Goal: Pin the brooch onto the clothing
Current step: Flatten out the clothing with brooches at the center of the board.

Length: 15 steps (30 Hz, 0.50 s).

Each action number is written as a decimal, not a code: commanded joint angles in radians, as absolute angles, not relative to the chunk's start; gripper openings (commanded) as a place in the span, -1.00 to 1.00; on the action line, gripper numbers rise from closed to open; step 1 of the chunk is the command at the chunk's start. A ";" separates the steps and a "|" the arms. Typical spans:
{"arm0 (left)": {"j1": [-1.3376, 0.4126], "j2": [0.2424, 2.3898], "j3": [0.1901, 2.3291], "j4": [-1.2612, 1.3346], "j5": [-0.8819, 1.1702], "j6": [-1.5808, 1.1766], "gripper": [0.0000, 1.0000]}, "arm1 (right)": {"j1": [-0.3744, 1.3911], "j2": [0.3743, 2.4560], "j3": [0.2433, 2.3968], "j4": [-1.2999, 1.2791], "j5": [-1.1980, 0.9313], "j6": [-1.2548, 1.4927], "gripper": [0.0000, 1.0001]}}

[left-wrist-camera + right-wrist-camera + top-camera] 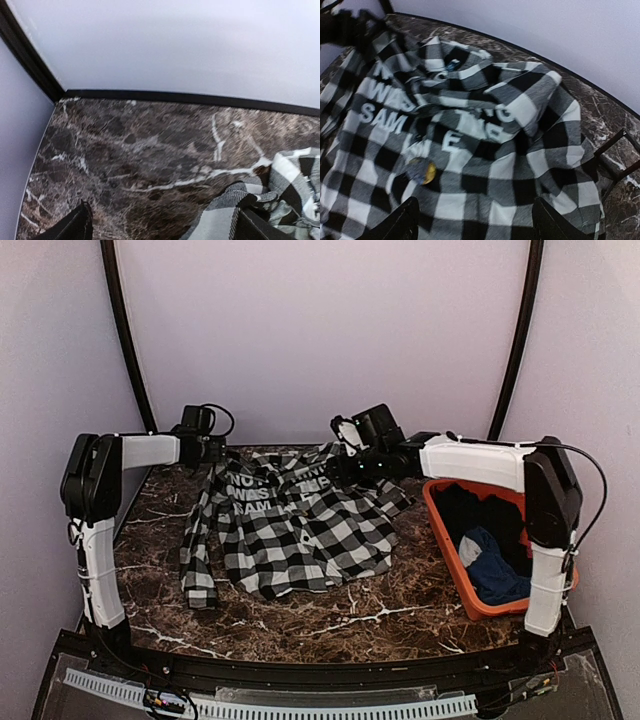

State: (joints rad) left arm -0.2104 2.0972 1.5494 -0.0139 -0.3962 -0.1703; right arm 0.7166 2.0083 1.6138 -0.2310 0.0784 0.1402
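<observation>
Bolted at the near edge of the table (350,612), both arms reach toward the far side, with the checked shirt (300,530) spread between them. Its length runs from far to near, and the white lettering lies toward the far end.

On the left, the left arm stretches out level from a raised elbow. The left gripper (164,210) hangs over the far-left corner of the shirt, its fingers wide apart and gripping nothing. A fold of checked cloth lies just beside its right finger, and bare marble and the pale walls fill the rest of its view.

The brooch (422,171), a small round disc with a yellow patch, lies on the cloth near the middle of the shirt, just on the near side of the lettering. Being round, it has no long axis to line up with. Whether its pin passes through the fabric cannot be told.

From the right, the right arm reaches in level over the far edge of the shirt. The right gripper (476,200) has its fingers spread and empty above the checks. The brooch sits close ahead of its left finger, left of the gap, so this arm looks much the nearer to it. Any check or press would probably mean shifting left and lowering.

Far right stands the orange basket (448,545), holding a blue garment (495,570), well apart from the brooch.
</observation>
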 commanded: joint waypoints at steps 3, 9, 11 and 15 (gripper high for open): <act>-0.231 2.149 1.751 -0.031 -0.092 -0.135 0.84 | 0.865 1.876 1.408 -0.301 0.050 0.148 0.48; -0.290 2.285 1.895 -0.134 -0.248 -0.041 0.93 | 0.940 1.950 1.380 -0.328 0.049 0.195 0.40; -0.287 2.282 1.908 -0.209 -0.456 -0.082 0.97 | 0.952 1.986 1.386 -0.328 0.034 0.215 0.40; -0.259 2.267 1.888 -0.318 -0.555 -0.150 0.97 | 0.959 2.062 1.427 -0.341 0.066 0.245 0.43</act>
